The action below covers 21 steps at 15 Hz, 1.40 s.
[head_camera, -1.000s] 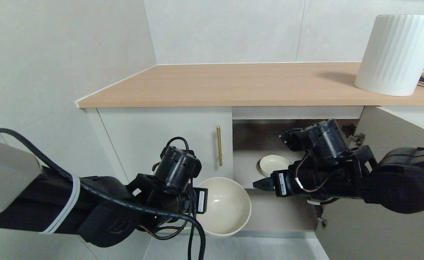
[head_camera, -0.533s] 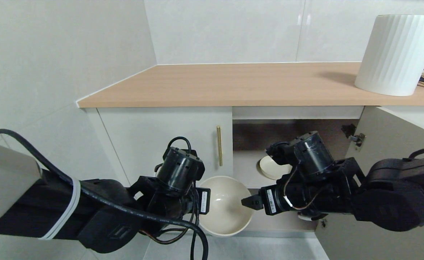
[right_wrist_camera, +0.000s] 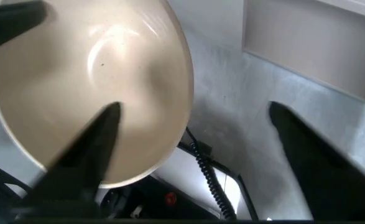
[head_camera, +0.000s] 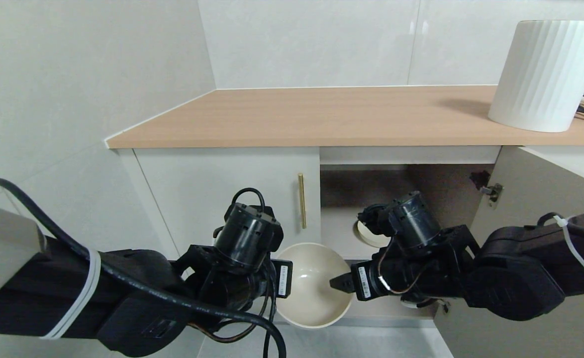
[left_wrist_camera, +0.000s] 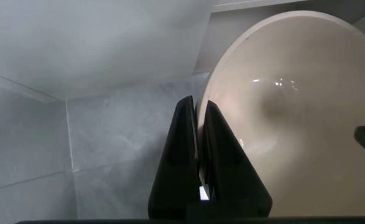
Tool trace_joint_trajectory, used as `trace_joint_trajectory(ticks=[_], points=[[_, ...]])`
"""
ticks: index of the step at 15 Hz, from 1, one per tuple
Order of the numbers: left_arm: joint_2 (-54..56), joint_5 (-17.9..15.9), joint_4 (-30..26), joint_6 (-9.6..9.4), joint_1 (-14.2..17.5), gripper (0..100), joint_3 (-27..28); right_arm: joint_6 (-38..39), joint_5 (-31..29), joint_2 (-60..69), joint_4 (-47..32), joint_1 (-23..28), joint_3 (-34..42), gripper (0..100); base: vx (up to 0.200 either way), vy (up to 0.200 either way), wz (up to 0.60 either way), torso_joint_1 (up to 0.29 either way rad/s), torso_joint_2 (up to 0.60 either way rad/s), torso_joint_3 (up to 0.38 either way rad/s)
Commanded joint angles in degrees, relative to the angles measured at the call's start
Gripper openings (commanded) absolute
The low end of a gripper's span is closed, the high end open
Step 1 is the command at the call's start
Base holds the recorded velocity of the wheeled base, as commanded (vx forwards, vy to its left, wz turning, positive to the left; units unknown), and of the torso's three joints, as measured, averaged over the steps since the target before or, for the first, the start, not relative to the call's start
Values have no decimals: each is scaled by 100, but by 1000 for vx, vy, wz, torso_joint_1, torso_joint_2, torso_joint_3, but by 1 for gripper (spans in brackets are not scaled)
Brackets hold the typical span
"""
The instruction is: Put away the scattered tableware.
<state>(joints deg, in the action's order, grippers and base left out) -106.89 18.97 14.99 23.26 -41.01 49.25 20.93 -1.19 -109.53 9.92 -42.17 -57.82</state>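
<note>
Cream bowl [head_camera: 312,291] hangs by its rim in the clenched left pincer [left_wrist_camera: 199,118], while the right pincer [head_camera: 339,285], drawn back from the cupboard [head_camera: 436,181] this past second, now straddles the opposite rim, fingers spread, so a handover seems imminent.

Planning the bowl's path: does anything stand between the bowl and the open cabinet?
Yes. The right claw, open at the bowl rim, and its arm lie in front of the cabinet opening. A small dish sits inside.
</note>
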Motion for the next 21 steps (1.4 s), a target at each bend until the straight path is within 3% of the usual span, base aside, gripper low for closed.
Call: trace_joint_trajectory(ticks=[1,9,10,18,21], points=[[19,2,3,3,-4,0,-3,-1,5,-42,1,-11,8,0,0,0,0,0,0,0],[19,2,3,12,-4,0,-3,-1,-4,-42,1,-20,16,0,0,0,0,0,0,0],[19,2,3,12,-4,100,-3,-1,-4,-42,1,-20,16,0,0,0,0,0,0,0],[63,10,65,56,-4,100,-3,-1,-21,-112,18,24,-1,0,0,0,0,0,0,0],[98,19,144,82,14,100,-12,122,-206,-543,880,490,-10,0,0,0,0,0,0,0]])
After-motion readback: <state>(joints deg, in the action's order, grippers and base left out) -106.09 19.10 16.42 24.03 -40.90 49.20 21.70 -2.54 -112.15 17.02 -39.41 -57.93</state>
